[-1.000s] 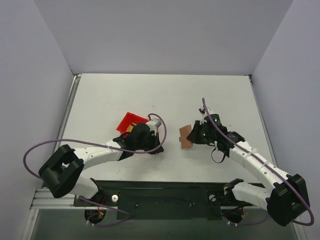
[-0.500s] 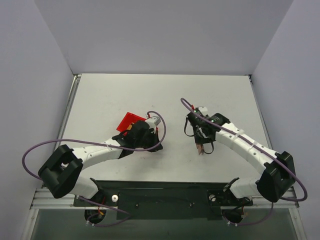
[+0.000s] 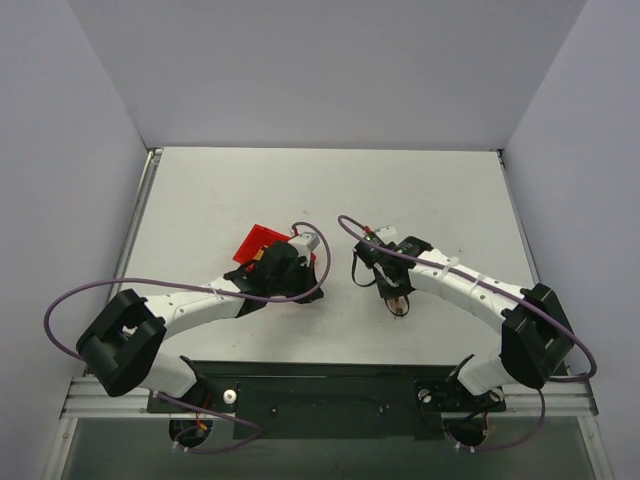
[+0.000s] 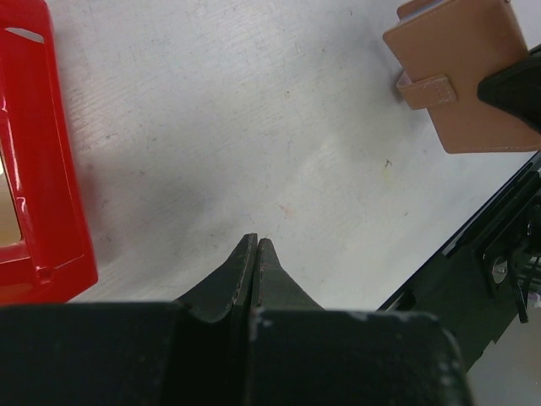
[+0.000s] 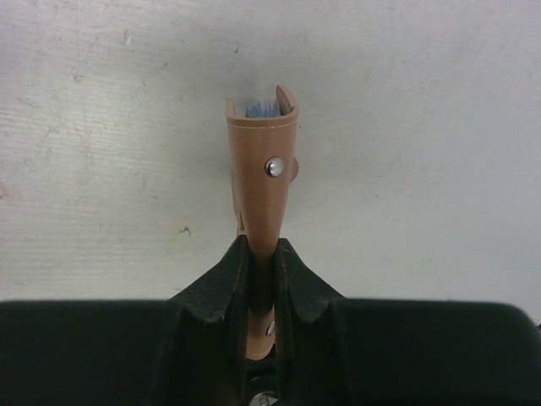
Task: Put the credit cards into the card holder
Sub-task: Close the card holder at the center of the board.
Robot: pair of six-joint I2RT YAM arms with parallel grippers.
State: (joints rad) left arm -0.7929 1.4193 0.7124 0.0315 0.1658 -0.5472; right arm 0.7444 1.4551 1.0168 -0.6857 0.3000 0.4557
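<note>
So the right end effector (image 5: 262,254) is pinched narrow on the card holder (image 5: 262,161), gripping it edge-on by one end. The rest of the brown wallet sticks straight out past the fingertips. There's a little metal snap (image 5: 273,167) facing the wrist camera, and a bit of light blue peeks out of the far end.

The left end effector (image 4: 255,246) is fully closed, fingers pressed together with nothing in between, pointing down at bare worktop (image 4: 254,127). From there, the red bin (image 4: 38,169) sits just off to its left. The card holder (image 4: 465,76) is ahead and to its right, well apart from it.

There's a sliver of tan inside the bin at the very edge of the left wrist view, but I honestly can't tell what it is.
</note>
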